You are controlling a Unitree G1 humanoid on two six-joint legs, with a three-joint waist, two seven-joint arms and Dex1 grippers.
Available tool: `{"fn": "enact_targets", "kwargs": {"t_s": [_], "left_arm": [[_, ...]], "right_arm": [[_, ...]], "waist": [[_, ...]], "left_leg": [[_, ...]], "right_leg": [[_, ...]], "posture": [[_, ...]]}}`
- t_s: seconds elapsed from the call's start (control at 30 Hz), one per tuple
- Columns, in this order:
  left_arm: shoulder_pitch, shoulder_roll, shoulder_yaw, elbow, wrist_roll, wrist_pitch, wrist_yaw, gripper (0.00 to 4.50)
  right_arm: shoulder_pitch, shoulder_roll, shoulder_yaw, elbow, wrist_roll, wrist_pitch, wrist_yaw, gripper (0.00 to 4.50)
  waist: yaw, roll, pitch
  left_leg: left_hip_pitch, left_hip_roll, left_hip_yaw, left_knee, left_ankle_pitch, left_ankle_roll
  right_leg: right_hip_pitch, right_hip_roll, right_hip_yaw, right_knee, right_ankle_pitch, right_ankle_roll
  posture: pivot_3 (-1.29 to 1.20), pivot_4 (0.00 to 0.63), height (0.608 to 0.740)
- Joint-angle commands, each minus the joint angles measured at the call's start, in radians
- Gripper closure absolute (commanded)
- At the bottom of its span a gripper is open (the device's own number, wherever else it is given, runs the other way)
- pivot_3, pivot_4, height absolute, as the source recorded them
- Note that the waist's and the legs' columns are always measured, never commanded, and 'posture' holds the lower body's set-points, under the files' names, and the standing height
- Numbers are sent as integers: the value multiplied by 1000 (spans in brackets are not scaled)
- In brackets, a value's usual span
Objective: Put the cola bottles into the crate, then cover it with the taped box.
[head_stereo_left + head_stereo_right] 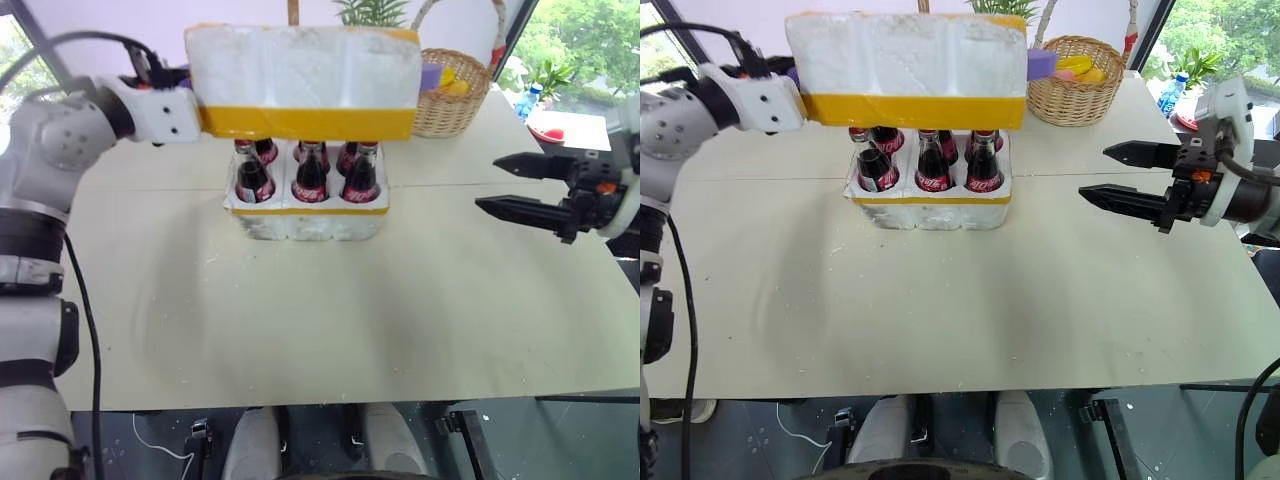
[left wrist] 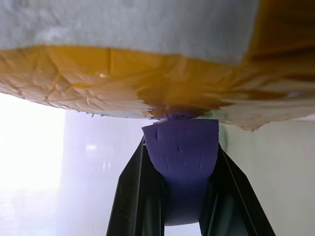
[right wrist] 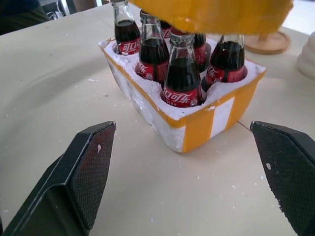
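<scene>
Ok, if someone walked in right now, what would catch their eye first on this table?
The taped box, hanging in the air right above the crate of cola bottles, carried by the left gripper, which is shut on a purple patch at its side. To the right, the right gripper waits open, level with the crate. A wicker basket sits at the table's far edge.

Head stereo pair looks down; left wrist camera close on taped box (image 3: pixel 211 14), right one on cola crate.

White-grey arms, black cables, black fingers (image 1: pixel 1120 200)
</scene>
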Motion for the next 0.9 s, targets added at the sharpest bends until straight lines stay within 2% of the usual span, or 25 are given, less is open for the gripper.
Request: {"fn": "enact_targets", "kwargs": {"t_s": [0.03,0.07,0.13,0.2,0.3,0.37,0.53,0.6,0.7,0.73,0.8,0.9], "left_arm": [[31,42,26,-115,54,14,45,4250],[50,45,29,-141,64,25,49,4250],[82,48,38,-187,69,35,56,3187],[129,60,42,-236,79,38,57,2337],[199,83,51,-290,102,40,78,720],[274,107,67,-335,98,44,73,40],[486,138,183,-491,17,93,69,40],[580,142,252,-555,-56,126,40,40],[698,126,385,-639,-319,332,-101,40],[723,134,437,-655,-470,489,-201,40],[745,157,501,-679,-676,721,-333,40],[746,273,593,-640,-955,1046,-606,40]], "right_arm": [[0,4,-37,-26,22,-4,-26,0],[-2,7,-35,-24,24,-5,-31,0],[-8,10,-25,-17,22,-10,-38,0],[-21,19,-8,-6,16,-16,-47,0],[-37,29,15,9,6,-24,-56,0],[-47,35,28,19,0,-28,-60,0],[-48,36,45,40,-13,-41,-53,0],[-44,30,47,55,-23,-49,-44,0],[-43,12,64,91,-55,-74,-15,0],[-51,2,77,109,-68,-84,5,0],[-68,-9,99,135,-83,-98,36,0],[-127,-20,150,185,-110,-125,96,0]], "waist": [[-1,0,0],[-1,0,0],[0,0,0],[0,0,0],[0,0,0],[-3,0,0],[-1,1,0],[0,1,0],[0,1,0],[0,1,0],[-1,1,0],[-5,1,0]], "left_leg": [[0,0,0,0,0,0],[0,0,0,0,0,0],[0,0,0,0,0,0],[0,0,0,0,0,0],[0,0,0,0,0,0],[1,0,0,0,0,0],[1,1,0,-1,0,0],[1,1,0,0,-1,1],[2,2,0,0,-1,1],[2,2,0,0,-1,1],[2,3,-1,0,-1,1],[4,2,-1,-1,-1,1]], "right_leg": [[0,0,0,0,0,0],[0,0,0,0,0,0],[0,0,0,0,0,0],[0,0,0,0,0,0],[0,0,0,0,0,0],[1,0,0,0,0,0],[1,0,0,0,0,0],[1,-1,0,0,0,0],[2,-1,0,0,0,0],[2,-1,0,0,0,0],[2,-1,0,0,0,0],[3,0,0,0,0,0]], "posture": [[0,150,740],[0,150,740],[0,150,740],[0,150,740],[0,150,740],[0,150,740],[0,150,740],[0,150,740],[0,150,740],[0,150,740],[0,150,740],[0,150,740]]}}
